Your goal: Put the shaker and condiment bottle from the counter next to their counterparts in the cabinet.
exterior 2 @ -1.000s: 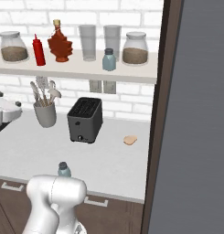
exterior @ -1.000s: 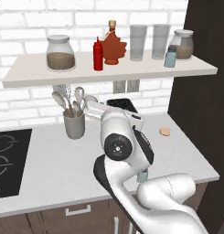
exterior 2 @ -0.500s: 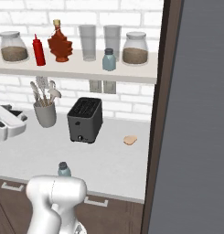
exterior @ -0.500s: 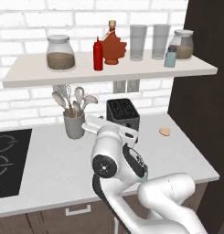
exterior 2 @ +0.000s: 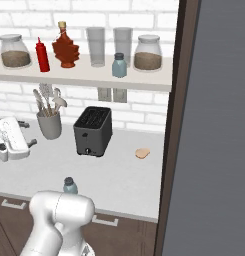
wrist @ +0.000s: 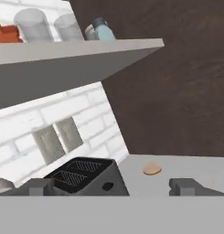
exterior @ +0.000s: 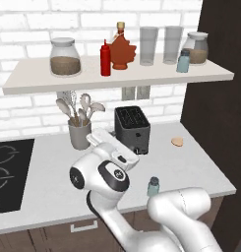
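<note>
Standing upright near the counter's front edge, the small blue-grey capped shaker lies below the spread, empty fingers.

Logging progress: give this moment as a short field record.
bottle: on shelf, red, beside syrup bottle
shelf shaker: right end, by glasses
counter shaker: upright at counter front edge, not yet shelved
gripper: fingers apart, nothing between, pointed over toaster
left to do: counter shaker
</note>
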Tool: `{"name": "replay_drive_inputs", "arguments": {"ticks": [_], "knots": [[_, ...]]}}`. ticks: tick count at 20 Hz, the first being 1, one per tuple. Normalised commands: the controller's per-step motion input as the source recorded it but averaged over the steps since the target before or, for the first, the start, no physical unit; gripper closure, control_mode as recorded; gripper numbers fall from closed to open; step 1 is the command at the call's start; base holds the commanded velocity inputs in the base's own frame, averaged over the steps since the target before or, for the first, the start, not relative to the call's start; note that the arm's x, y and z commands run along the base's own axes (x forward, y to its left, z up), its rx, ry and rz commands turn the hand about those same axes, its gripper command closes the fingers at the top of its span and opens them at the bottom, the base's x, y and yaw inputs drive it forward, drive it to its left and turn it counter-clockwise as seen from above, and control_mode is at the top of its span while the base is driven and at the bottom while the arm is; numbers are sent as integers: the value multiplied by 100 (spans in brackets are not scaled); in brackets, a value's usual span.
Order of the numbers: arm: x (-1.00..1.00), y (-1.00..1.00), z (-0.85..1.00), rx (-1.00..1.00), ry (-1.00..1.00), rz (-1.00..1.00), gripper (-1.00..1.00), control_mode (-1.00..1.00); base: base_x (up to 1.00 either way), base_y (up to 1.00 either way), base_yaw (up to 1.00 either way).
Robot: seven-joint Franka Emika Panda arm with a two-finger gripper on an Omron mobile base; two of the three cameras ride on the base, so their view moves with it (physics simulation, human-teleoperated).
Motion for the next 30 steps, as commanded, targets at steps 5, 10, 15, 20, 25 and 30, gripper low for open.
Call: {"name": "replay_drive_inputs", "arguments": {"ticks": [5, 10, 15, 20, 25, 30], "knots": [[-1, -3, -6, 1, 0, -4, -100, -100, 0, 0, 0], [-1, -32, -27, 8, 2, -6, -100, -100, 0, 0, 0], [0, -59, -45, 14, 30, -22, -100, -100, 0, 0, 0], [0, -45, -60, 14, 37, -26, -100, -100, 0, 0, 0], [0, -3, -54, 9, 32, -22, -100, -100, 0, 0, 0], [0, 0, -13, 0, 3, -1, -100, -100, 0, 0, 0]]}}
